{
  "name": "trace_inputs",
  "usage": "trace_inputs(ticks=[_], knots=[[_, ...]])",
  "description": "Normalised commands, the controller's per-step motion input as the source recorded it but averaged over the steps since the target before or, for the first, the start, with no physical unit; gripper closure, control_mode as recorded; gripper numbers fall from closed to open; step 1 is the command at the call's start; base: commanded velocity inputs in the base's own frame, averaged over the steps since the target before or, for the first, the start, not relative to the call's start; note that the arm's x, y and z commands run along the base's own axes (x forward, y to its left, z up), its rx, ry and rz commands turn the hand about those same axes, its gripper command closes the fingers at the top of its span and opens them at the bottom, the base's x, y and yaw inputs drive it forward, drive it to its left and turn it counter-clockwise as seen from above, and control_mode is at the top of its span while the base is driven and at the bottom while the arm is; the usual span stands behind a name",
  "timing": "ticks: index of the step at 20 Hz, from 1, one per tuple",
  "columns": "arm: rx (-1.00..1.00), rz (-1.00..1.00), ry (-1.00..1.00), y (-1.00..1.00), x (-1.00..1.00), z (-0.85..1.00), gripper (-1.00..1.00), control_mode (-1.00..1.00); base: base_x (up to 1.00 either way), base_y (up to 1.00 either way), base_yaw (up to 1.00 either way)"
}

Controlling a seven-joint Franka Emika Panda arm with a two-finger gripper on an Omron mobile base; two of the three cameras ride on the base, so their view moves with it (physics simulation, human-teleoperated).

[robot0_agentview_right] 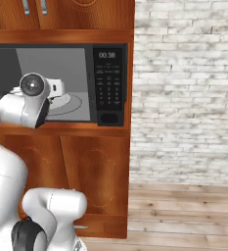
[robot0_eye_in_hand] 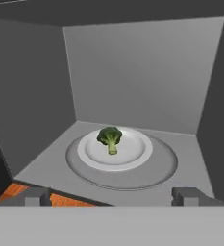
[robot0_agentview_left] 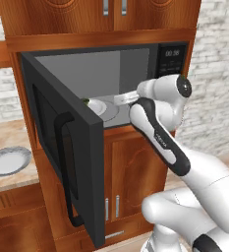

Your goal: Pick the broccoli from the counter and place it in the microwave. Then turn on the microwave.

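Broccoli [robot0_eye_in_hand: 109, 138] is sitting on a small white plate [robot0_eye_in_hand: 132, 156] on the glass turntable [robot0_eye_in_hand: 156, 175] inside the microwave [robot0_agentview_left: 171, 59], well clear of the gripper [robot0_eye_in_hand: 111, 196]. Gripper fingers are standing wide apart with nothing between them, hovering at the cavity mouth and pointing inward. So the placing step is looking done; the door-closing and switch-on part is judged to be coming up.

Next move is calling for the hand backing straight out of the cavity, then getting round the microwave door [robot0_agentview_left: 62, 147], which is hanging wide open to the left, and pushing it shut. After that, a press on the button panel [robot0_agentview_right: 109, 88] right of the cavity; which key is start is too small to read.

In the way: the forearm is reaching across the opening, so the door can't swing until the arm is clearing. Around: grey plate [robot0_agentview_left: 8, 160] lying on the counter [robot0_agentview_left: 8, 134] at far left, wooden cabinets [robot0_agentview_left: 135, 172] below, brick wall [robot0_agentview_right: 184, 98] on the right.
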Motion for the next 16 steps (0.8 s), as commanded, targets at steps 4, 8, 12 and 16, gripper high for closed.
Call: trace_inputs(ticks=[4, 8, 12, 16], knots=[[-0.03, -0.07, 0.05, -0.41, -1.0, 0.48, -1.0, -1.0, 0.0, 0.0, 0.0], [-0.06, -0.1, 0.04, -0.37, -1.0, 0.13, -1.0, -1.0, 0.0, 0.0, 0.0], [-0.08, -0.13, 0.0, -0.15, -1.0, 0.0, -1.0, -1.0, 0.0, 0.0, 0.0], [-0.05, -0.08, -0.05, 0.0, -1.0, 0.02, -1.0, -1.0, 0.0, 0.0, 0.0]])
